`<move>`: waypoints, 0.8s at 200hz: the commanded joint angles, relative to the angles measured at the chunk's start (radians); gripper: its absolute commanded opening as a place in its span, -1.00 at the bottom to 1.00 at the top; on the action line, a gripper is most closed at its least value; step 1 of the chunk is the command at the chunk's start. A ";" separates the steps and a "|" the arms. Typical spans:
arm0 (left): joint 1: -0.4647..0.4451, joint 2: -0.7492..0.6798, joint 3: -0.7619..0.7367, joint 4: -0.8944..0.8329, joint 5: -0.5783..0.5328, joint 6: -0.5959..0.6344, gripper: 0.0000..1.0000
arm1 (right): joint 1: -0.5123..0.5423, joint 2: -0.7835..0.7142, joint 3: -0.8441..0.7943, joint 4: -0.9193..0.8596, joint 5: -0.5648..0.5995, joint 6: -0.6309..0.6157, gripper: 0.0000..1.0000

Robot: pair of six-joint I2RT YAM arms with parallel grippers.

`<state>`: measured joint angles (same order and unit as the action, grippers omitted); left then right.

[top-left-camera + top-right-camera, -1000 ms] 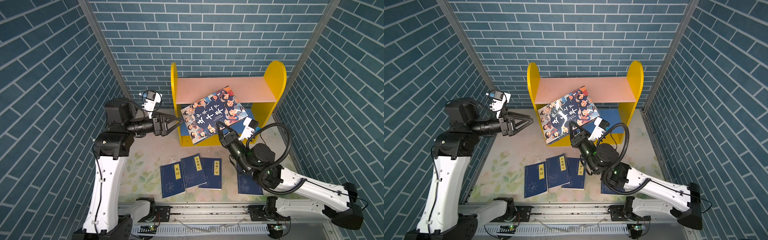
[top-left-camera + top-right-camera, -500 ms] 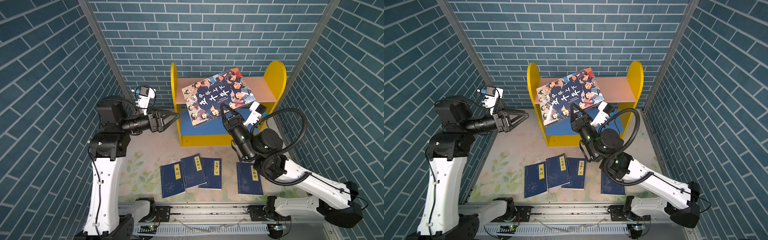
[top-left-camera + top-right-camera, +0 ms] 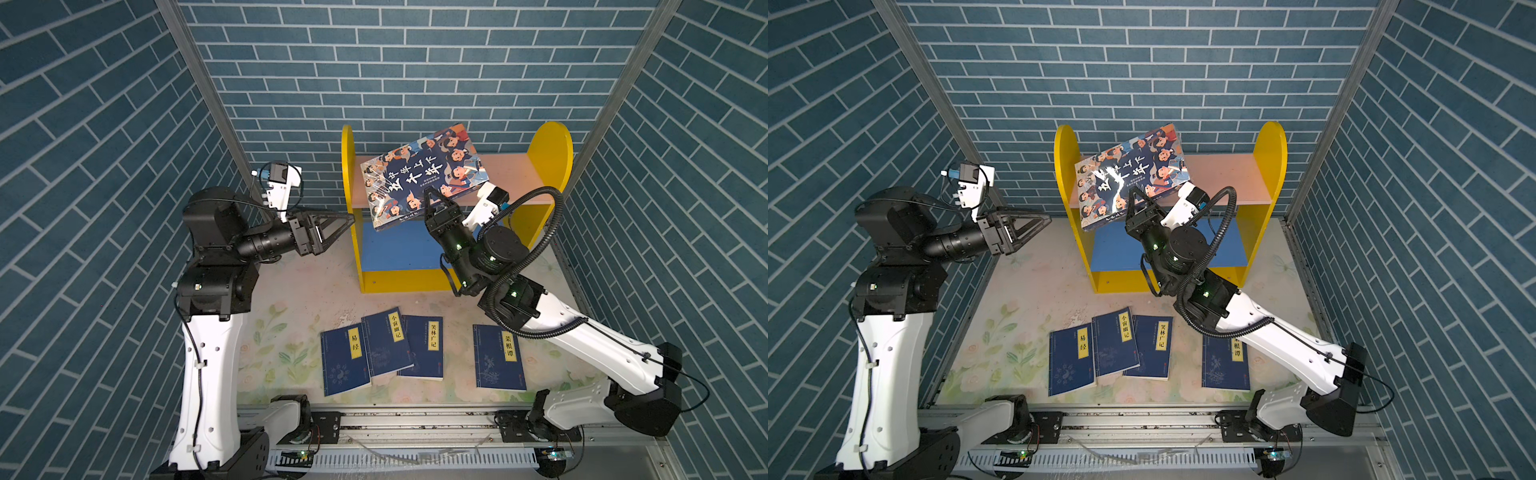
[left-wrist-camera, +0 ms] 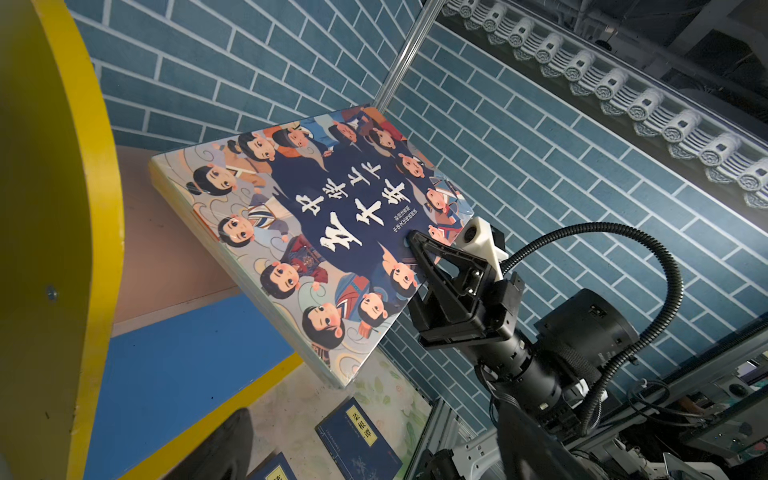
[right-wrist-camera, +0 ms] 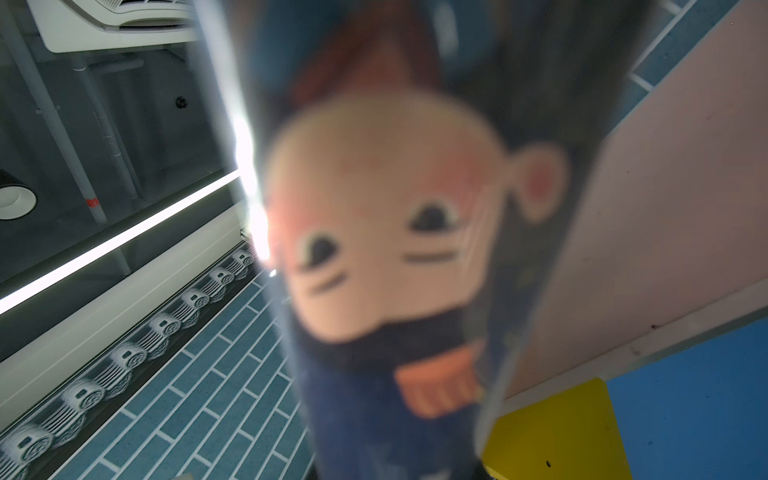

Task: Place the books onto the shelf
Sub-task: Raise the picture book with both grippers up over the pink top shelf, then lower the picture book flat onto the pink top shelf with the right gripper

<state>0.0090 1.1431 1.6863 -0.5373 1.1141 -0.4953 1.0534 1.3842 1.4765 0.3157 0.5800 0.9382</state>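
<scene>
1. The right gripper [image 3: 434,198] is clenched on the near edge of the cartoon book [image 3: 424,176]. One finger lies on the cover and the other is hidden underneath. Gripping at the edge leaves most of the book free to pass over the shelf [image 3: 548,166].
2. The cartoon book is tilted. Its far part lies over the shelf's pink upper board [image 3: 511,174], close to the left side panel [image 3: 347,166], and its near edge hangs out above the blue lower board [image 3: 395,245]. The left wrist view shows the far corner low over the pink board, but I cannot tell whether it touches. The tilt probably lets that corner land first, so the rest can be laid flat.
3. The left gripper [image 3: 347,218] has its fingers spread and holds nothing. It hovers just outside the shelf's left side panel, pointing towards it. It seems to be parked out of the carrying arm's way.
4. Four navy books [image 3: 382,349] lie flat on the floral mat [image 3: 299,299] in front of the shelf. Three overlap in a fan and the fourth lies apart, towards the shelf's right side. No book is fully shelved, so the task is at an early stage.
5. The next move calls for lowering the book and pushing it deeper before letting go. It is thick and held by one edge only, so if it is released while so much of it overhangs the front, it could tip off the shelf.
</scene>
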 commanded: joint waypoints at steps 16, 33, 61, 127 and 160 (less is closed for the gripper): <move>0.008 0.014 0.011 0.121 -0.026 -0.077 0.86 | -0.026 0.033 0.139 0.192 -0.004 0.032 -1.00; 0.008 0.017 -0.003 0.152 -0.039 -0.099 0.86 | -0.041 0.069 0.168 0.191 -0.003 0.057 -1.00; 0.008 0.021 -0.022 0.204 -0.032 -0.143 0.85 | -0.068 0.115 0.195 0.182 -0.003 0.114 -1.00; 0.008 0.038 -0.044 0.272 -0.019 -0.198 0.86 | -0.087 0.228 0.295 0.118 0.006 0.230 -1.00; 0.008 0.040 -0.066 0.310 -0.010 -0.223 0.86 | -0.090 0.246 0.297 0.102 0.003 0.278 -0.99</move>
<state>0.0090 1.1828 1.6382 -0.2958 1.0828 -0.6891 0.9665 1.6581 1.6989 0.2543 0.5892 1.1442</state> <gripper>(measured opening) 0.930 0.275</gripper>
